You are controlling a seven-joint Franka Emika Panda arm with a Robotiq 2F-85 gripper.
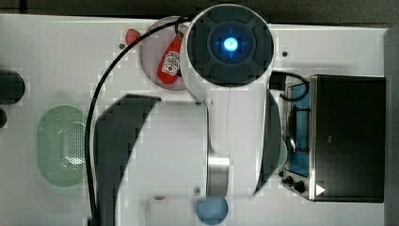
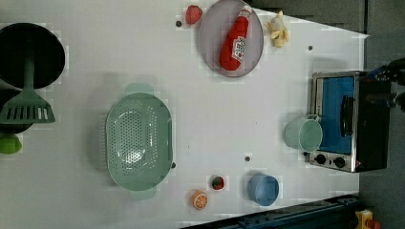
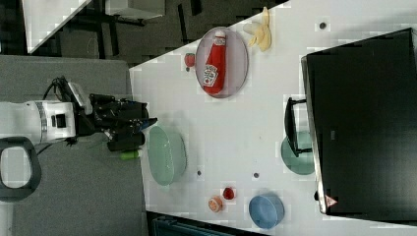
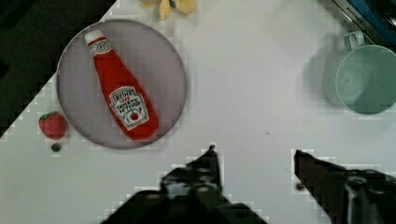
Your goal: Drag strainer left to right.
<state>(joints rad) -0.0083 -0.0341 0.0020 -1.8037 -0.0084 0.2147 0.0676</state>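
Heinz-labelled ketchup bottle (image 4: 122,94) on plate (image 4: 163,65)

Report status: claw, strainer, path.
Claw open, empty, off the strainer. Strainer untouched at the left view's left. Blue bowl and mug further right.

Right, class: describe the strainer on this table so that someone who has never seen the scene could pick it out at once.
In the left view, start at the white table and look toward the left view's left, away from the toaster oven. There sits the strainer, a pale mint-green oval. Unlike the smaller mint mug beside the oven, it has a tab at each end and a centre dotted with tiny holes.
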